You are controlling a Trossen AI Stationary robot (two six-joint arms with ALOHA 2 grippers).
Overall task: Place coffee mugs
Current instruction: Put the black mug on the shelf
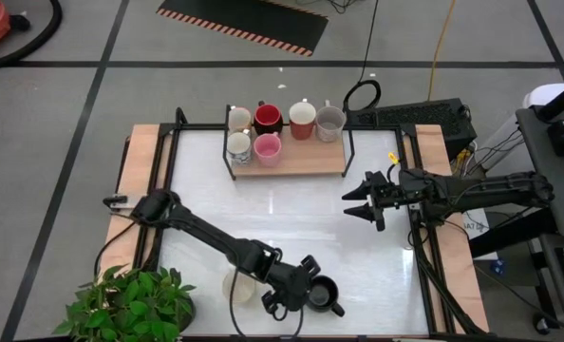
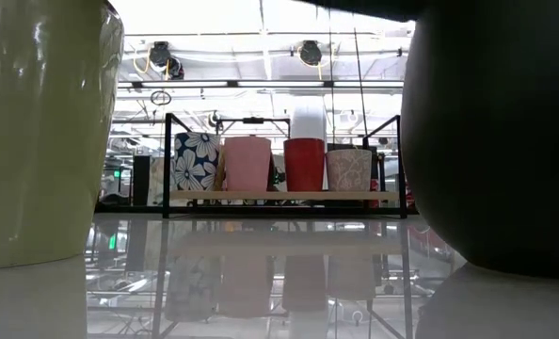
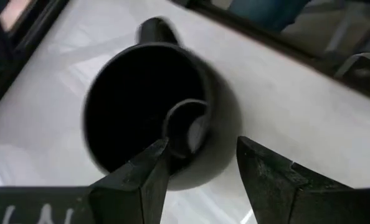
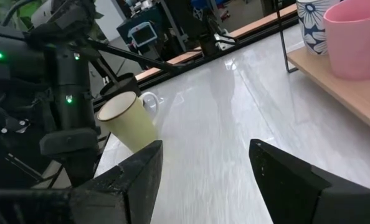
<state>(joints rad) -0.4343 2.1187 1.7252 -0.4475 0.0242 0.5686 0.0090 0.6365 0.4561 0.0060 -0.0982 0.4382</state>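
Wrist view alone shows left hand (image 3: 200,168) straddling black mug (image 3: 141,106) rim.

black mug (image 1: 324,294), cream mug (image 1: 238,286), pink mug (image 1: 268,147), red mug (image 1: 302,119)

The left arm extends diagonally toward the table's near edge, its gripper (image 1: 306,285) parted and angled downward. The right arm reaches in from the right side, its gripper (image 1: 358,201) parted above the table.
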